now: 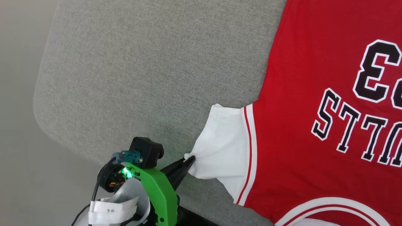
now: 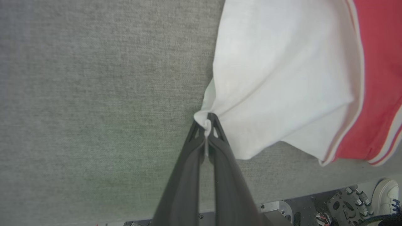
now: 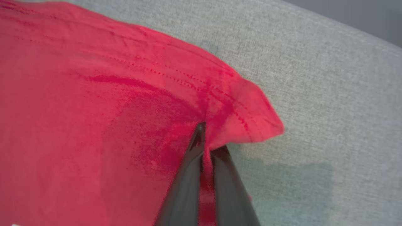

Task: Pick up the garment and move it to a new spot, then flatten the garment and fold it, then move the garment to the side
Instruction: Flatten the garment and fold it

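Note:
The garment (image 1: pixel 314 103), a red jersey with black white-outlined lettering, lies spread on the grey surface at the right of the head view. Its white sleeve (image 1: pixel 223 147) reaches left. My left gripper (image 1: pixel 190 160) is shut on the sleeve's edge, and the left wrist view shows the white cloth (image 2: pixel 282 78) pinched between the dark fingertips of that gripper (image 2: pixel 207 122). In the right wrist view my right gripper (image 3: pixel 207 141) is shut on a red hemmed corner of the garment (image 3: pixel 245 116), which is bunched and lifted slightly off the surface.
The grey fabric-covered table (image 1: pixel 141 72) has a rounded corner at the left, with pale floor (image 1: pixel 15 125) beyond it. Along its near edge, the left wrist view shows the robot's base (image 2: pixel 314 210) and a white shoe (image 2: pixel 386 194).

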`<state>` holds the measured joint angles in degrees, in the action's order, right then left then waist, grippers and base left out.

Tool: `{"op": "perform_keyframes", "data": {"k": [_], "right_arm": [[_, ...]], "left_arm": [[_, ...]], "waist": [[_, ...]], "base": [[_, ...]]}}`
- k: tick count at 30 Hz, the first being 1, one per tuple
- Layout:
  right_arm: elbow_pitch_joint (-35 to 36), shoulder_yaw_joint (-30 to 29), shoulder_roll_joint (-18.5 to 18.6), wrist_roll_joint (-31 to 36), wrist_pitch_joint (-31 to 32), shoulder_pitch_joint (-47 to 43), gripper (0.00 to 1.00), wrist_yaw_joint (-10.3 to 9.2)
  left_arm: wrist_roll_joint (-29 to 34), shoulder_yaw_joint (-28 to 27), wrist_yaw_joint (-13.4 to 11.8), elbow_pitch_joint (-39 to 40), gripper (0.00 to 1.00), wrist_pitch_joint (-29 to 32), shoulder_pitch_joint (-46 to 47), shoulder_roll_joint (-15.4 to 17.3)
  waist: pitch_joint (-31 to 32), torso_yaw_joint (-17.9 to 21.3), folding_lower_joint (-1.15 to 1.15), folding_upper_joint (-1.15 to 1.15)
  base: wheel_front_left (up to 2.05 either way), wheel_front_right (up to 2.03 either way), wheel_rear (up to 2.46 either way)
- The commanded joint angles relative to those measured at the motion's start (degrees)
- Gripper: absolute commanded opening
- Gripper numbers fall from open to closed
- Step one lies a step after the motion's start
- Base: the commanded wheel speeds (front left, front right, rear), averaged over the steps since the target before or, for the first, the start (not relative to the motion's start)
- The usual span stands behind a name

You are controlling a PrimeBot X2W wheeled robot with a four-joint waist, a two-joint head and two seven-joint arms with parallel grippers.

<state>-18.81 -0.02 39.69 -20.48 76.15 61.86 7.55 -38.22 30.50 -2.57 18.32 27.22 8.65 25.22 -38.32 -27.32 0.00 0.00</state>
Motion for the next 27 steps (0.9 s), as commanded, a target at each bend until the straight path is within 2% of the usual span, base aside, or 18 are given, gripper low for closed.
{"op": "perform_keyframes", "data": {"k": [1,14,19,27], "right_arm": [[-2.23,0.23,-0.61,-0.28,0.63,-4.91,0.00,-0.06],[-2.36,-3.80,-3.14,-5.19,-6.71,-21.54,0.00,-0.06],[-0.07,-4.47,-5.12,-7.75,-11.06,-31.21,0.00,-0.06],[3.14,-6.60,-6.99,-11.98,-14.41,-43.78,0.00,-0.06]], "left_arm": [[0.41,-0.52,-0.57,-0.52,0.00,-0.05,1.33,0.39],[0.02,-1.31,-2.38,-3.86,0.00,0.29,0.21,0.99],[-0.82,-1.66,-3.42,-5.05,0.00,-0.06,-2.06,1.00],[-1.33,-1.82,-4.37,-6.47,0.00,-0.41,-4.24,1.30]], "waist": [[2.04,1.62,0.00,0.00],[13.66,9.33,0.00,0.00],[18.88,13.04,0.00,0.00],[25.00,17.18,0.00,0.00]], "base": [[0.00,0.00,0.00],[0.00,0.00,0.00],[0.00,0.00,0.00],[0.00,0.00,0.00]]}}
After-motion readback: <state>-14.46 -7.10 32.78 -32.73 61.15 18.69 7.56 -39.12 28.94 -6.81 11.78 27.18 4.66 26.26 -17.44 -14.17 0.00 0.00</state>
